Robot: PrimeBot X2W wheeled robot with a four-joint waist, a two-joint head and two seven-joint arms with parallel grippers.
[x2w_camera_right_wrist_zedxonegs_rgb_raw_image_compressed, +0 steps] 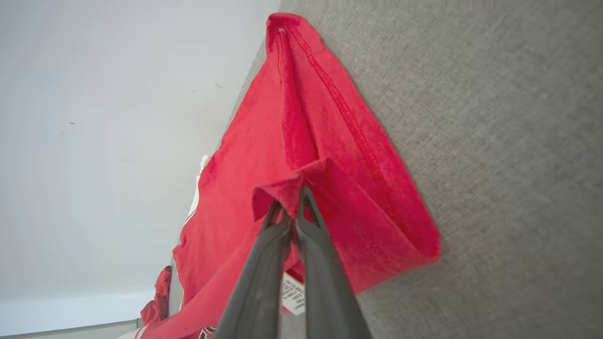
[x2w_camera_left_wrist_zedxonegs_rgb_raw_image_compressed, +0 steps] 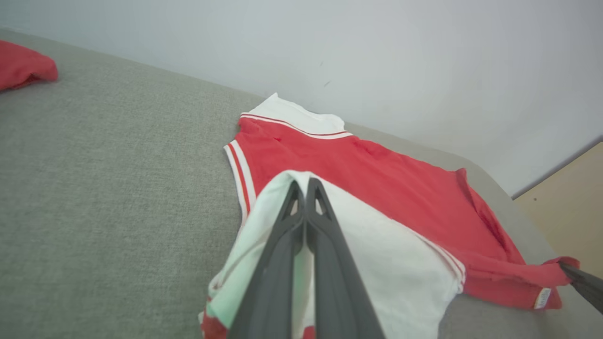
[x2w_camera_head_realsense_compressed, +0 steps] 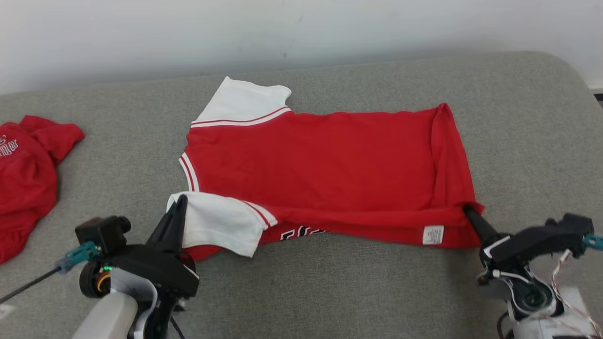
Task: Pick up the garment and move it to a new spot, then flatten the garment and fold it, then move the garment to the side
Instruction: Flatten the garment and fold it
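The garment point(x2w_camera_head_realsense_compressed: 320, 160) is a red shirt with white sleeves, spread across the grey cushioned surface, its near edge folded over. My left gripper point(x2w_camera_head_realsense_compressed: 181, 200) is shut on the white near sleeve point(x2w_camera_left_wrist_zedxonegs_rgb_raw_image_compressed: 377, 263) at the garment's left end. In the left wrist view the left gripper point(x2w_camera_left_wrist_zedxonegs_rgb_raw_image_compressed: 304, 183) pinches that sleeve's edge, both fingers pressed together. My right gripper point(x2w_camera_head_realsense_compressed: 466, 208) is shut on the red hem corner at the lower right. The right wrist view shows the right gripper point(x2w_camera_right_wrist_zedxonegs_rgb_raw_image_compressed: 289, 195) clamping a curled bit of red hem point(x2w_camera_right_wrist_zedxonegs_rgb_raw_image_compressed: 282, 190), with a white label point(x2w_camera_right_wrist_zedxonegs_rgb_raw_image_compressed: 293, 294) beneath.
A second red garment point(x2w_camera_head_realsense_compressed: 26, 174) lies crumpled at the far left of the surface point(x2w_camera_head_realsense_compressed: 527, 141). A pale wall point(x2w_camera_head_realsense_compressed: 301, 33) stands directly behind. The surface's rounded right end drops off near a wooden floor point(x2w_camera_left_wrist_zedxonegs_rgb_raw_image_compressed: 570, 202).
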